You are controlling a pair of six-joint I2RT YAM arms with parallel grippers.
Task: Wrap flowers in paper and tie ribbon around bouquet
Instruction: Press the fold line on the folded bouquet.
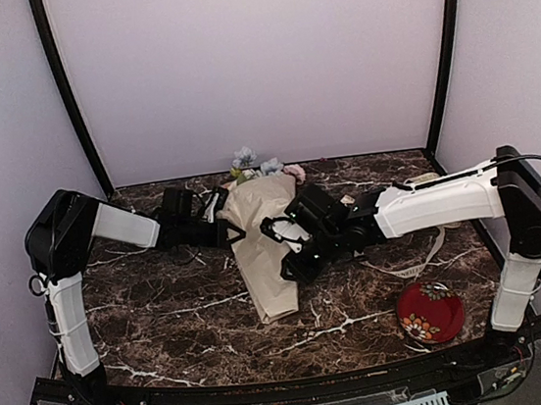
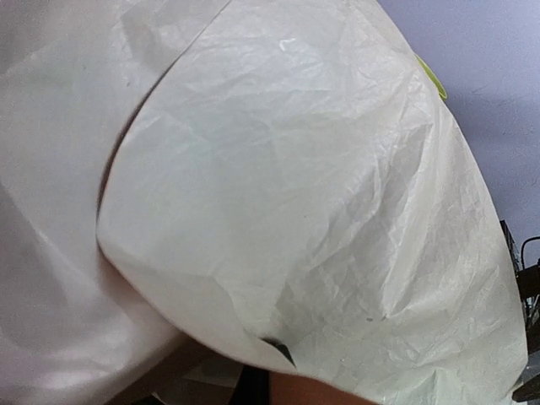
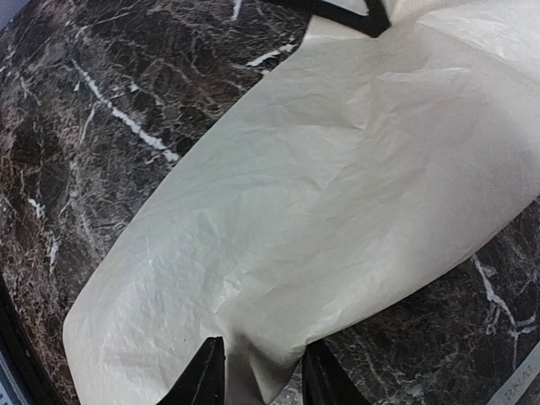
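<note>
The cream paper [image 1: 262, 253] lies rolled into a long cone on the dark marble table [image 1: 166, 314], forming the bouquet. The flowers [image 1: 245, 158] show at its far, wide end. My left gripper [image 1: 226, 230] is shut on the paper's left edge. In the left wrist view the crinkled paper [image 2: 278, 177] fills the frame and only a dark fingertip [image 2: 280, 350] peeks out. My right gripper [image 1: 282, 251] is at the cone's right side. Its black fingers [image 3: 202, 375] stand apart, with a loose fold of the paper [image 3: 337, 194] between them. The ribbon [image 1: 424, 265] lies in loops under the right arm.
A red round dish with a flower pattern [image 1: 430, 311] sits at the near right. A lime-green edge [image 2: 432, 76] shows behind the paper in the left wrist view. Pale walls close the table on three sides.
</note>
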